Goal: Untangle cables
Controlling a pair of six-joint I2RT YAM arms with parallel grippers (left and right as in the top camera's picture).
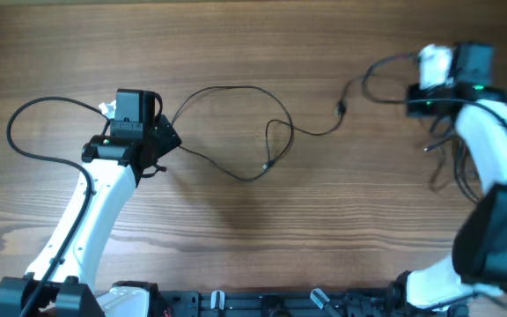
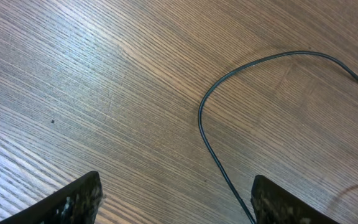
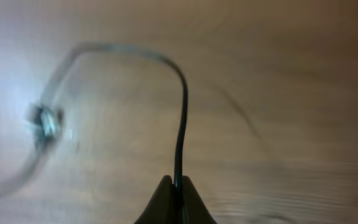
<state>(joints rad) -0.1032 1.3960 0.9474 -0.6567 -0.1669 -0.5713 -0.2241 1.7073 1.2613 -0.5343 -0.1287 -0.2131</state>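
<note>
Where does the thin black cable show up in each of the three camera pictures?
Overhead: the cable loops across the middle of the wooden table.
Left wrist: curves at right, ending by the right finger.
Right wrist: pinched, rising from the right gripper.
Shared landmark: the wood grain.

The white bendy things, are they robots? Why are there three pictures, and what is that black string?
Yes, those are two robot arms at a wooden table. The big picture is taken from above. The other two come from little cameras on each arm's wrist, looking down past its fingers.

The black string is a thin cable lying in loose loops on the table, with a small plug at one end.

The left gripper is open, and the cable lies on the table below its two dark fingers without being pinched. The right gripper is pinched shut on the cable. That picture is blurry.
</note>
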